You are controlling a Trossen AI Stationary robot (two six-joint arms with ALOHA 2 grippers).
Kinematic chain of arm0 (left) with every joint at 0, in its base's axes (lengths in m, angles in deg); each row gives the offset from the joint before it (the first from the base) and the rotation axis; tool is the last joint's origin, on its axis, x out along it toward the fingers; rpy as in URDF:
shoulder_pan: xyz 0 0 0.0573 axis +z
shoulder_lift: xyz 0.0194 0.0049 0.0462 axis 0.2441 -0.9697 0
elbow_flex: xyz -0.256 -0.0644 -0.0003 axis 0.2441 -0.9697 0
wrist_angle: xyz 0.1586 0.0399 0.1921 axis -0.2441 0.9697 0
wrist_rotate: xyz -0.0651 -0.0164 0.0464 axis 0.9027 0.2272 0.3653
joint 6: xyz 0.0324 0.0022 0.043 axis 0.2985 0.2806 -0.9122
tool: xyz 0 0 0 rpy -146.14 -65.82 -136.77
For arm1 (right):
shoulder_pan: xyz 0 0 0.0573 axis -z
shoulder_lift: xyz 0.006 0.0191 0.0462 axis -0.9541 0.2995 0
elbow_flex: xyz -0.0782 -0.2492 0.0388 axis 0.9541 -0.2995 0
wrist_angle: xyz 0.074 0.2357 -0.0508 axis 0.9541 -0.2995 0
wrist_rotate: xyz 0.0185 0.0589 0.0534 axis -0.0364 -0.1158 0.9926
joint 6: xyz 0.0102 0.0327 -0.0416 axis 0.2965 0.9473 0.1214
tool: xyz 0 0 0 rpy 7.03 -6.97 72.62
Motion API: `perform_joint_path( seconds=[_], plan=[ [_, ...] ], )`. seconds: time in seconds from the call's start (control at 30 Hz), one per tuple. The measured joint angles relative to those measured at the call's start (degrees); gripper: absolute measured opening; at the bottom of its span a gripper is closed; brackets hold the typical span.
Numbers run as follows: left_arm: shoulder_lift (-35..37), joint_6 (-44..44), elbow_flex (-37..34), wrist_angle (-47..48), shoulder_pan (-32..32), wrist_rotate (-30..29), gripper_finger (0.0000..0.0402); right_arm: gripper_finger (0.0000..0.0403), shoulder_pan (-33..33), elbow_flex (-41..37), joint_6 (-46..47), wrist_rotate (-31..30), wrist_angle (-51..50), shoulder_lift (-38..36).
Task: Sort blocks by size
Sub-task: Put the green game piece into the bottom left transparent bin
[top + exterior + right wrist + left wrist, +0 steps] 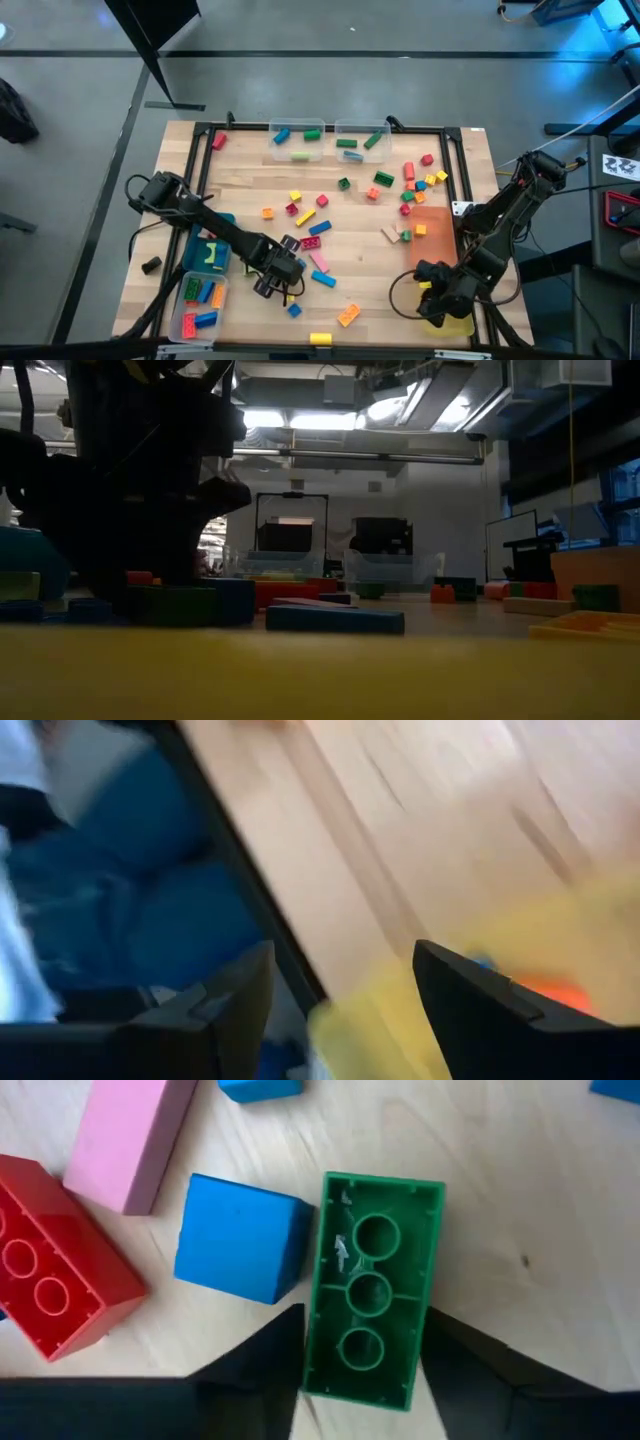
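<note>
table: pale wooden table (250, 195) with a black metal frame along its edges
far edge: two clear plastic bins (297, 141) side by side, holding blue and green bricks
left near corner: blue plastic bin (212, 252) and, nearer the edge, a clear bin (200, 305) of mixed bricks
right near corner: orange plastic bin (432, 232) and a yellow plastic bin (450, 322)
middle: loose small plastic toy bricks (310, 225), red, yellow, green, blue, pink, orange, scattered flat on the wood
near edge: one yellow brick (320, 339) lying alone
</note>
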Motion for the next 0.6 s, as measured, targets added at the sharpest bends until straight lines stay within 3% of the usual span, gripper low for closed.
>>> perform_joint_path(
  seconds=[0.1,0.23,0.37,0.5,0.6],
  plan=[
    [0.04,0.05,0.04,0.07,0.00,0.53,0.0124,0.0241,0.00,0.00,-3.53,-7.78,4.38,0.00],
    [0.18,0.97,0.19,1.09,-0.01,0.68,0.0120,0.0241,0.00,0.02,-11.24,-23.62,7.39,0.35],
    [0.20,3.17,3.75,9.81,-0.50,2.23,0.0120,0.0241,1.12,0.02,-20.15,-38.66,9.04,2.63],
    [0.20,5.81,10.58,19.31,-1.19,2.52,0.0120,0.0241,5.46,0.02,-31.00,-39.99,13.87,6.10],
    [0.20,8.92,16.92,27.84,-2.11,3.79,0.0120,0.0241,9.83,0.02,-39.66,-36.20,19.82,9.30]
  ],
)
